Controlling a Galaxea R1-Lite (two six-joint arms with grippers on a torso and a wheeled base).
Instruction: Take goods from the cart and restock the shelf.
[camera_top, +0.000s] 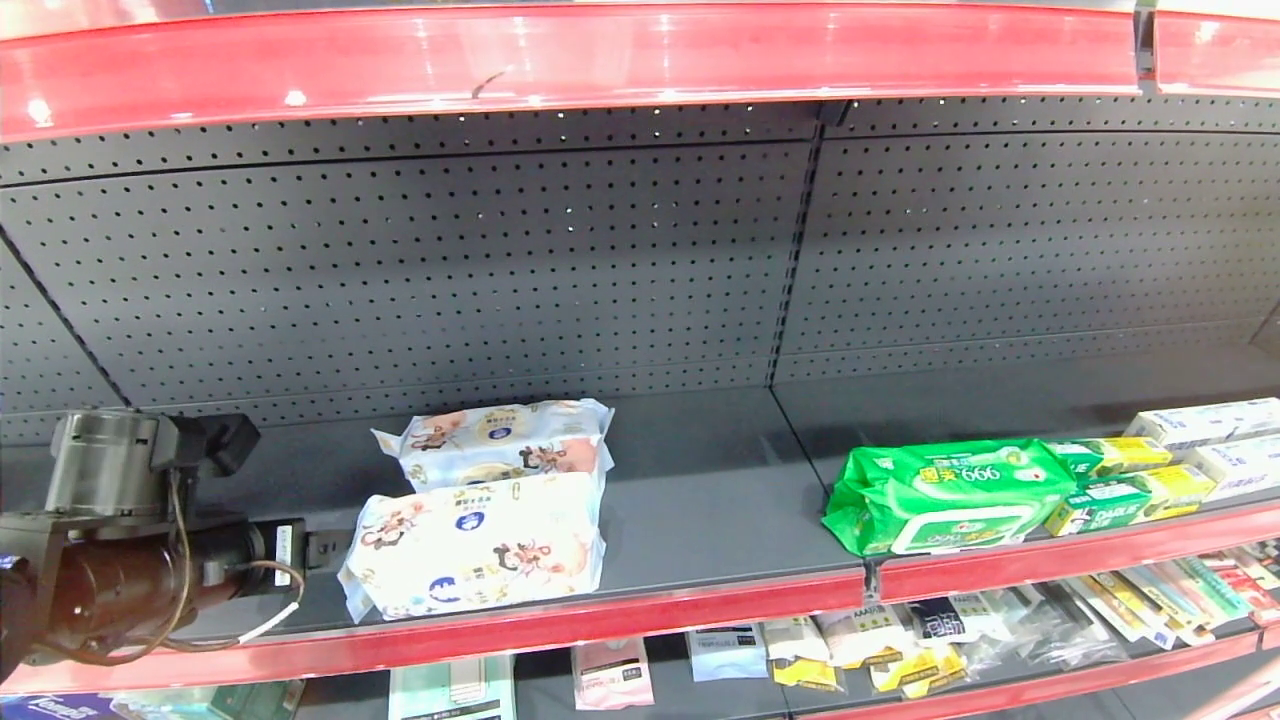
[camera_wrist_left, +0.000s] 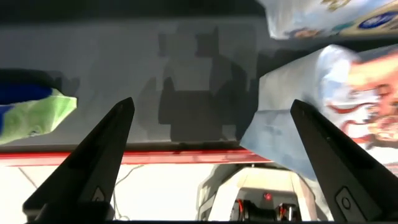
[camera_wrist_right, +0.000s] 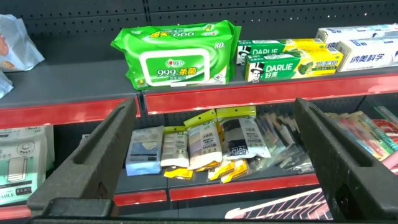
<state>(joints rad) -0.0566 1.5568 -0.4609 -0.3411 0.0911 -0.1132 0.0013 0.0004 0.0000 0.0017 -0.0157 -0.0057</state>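
Observation:
Two white wipe packs with cartoon prints lie on the grey shelf (camera_top: 700, 500), one at the back (camera_top: 500, 445) and one at the front (camera_top: 475, 545). My left arm (camera_top: 150, 560) sits at shelf height just left of the front pack. My left gripper (camera_wrist_left: 212, 104) is open over the shelf floor, and the front pack (camera_wrist_left: 348, 112) lies against one finger (camera_wrist_left: 329, 155) with nothing between the two. My right gripper (camera_wrist_right: 216, 106) is open and holds nothing, out in front of the shelf, facing a green wipe pack (camera_wrist_right: 177, 53).
Right of the divider lie the green wipe pack (camera_top: 950, 495), toothpaste boxes (camera_top: 1110, 490) and white boxes (camera_top: 1210, 430). Small hanging packets (camera_wrist_right: 199, 146) fill the lower shelf. A red wire cart edge (camera_wrist_right: 280, 210) is below. A green and blue packet (camera_wrist_left: 31, 112) lies beyond the left gripper.

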